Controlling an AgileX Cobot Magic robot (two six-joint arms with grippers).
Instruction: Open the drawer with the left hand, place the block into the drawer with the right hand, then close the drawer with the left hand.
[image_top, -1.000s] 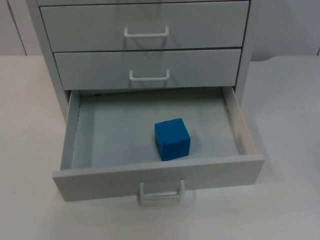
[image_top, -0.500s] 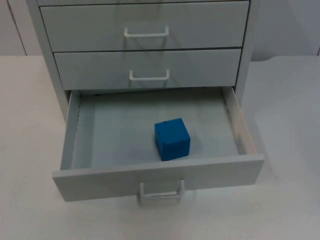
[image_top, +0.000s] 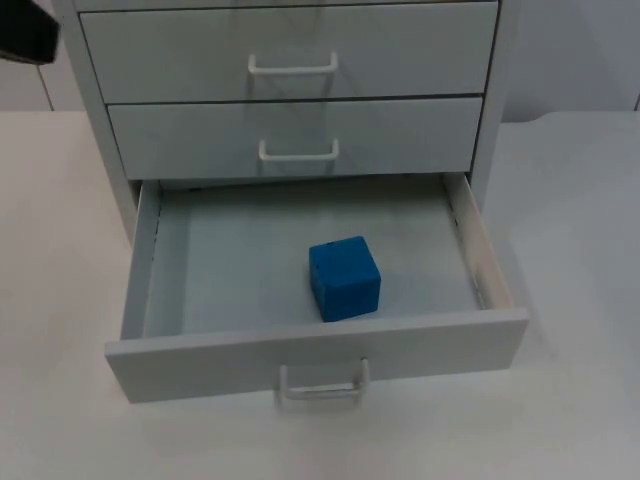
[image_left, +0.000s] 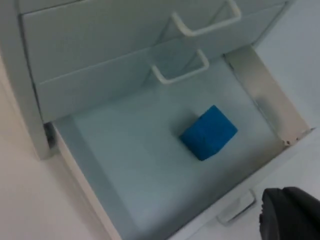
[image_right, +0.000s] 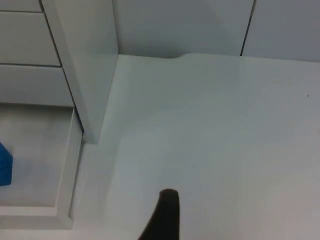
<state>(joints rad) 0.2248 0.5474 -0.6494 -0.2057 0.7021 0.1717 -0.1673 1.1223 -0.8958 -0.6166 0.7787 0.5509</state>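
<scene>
Since half a second ago, your left arm (image_top: 25, 35) has edged into the top view at the far corner beside the cabinet (image_top: 290, 90); nothing else has shifted. The blue block (image_top: 344, 278) sits on the floor of the bottom drawer (image_top: 315, 355), nearer the front panel than the back and a little toward the right-hand wall, touching neither.

You look to be at the last step: the drawer is pulled fully out, the block is already inside, and only the closing remains. For that, bring the left end effector (image_left: 290, 215) down to the drawer's front, where its handle (image_top: 322, 385) hangs, and push straight in so the drawer does not rack on its runners. From the left wrist camera a dark fingertip shows near the drawer front, and the fingers are closed.

Your right end effector (image_right: 165, 215) waits over bare bench (image_top: 580, 250) beside the cabinet, well apart from the drawer; its finger state cannot be told.

The white bench ends at a grey partition wall (image_right: 200, 25). Two upper drawers are closed.
</scene>
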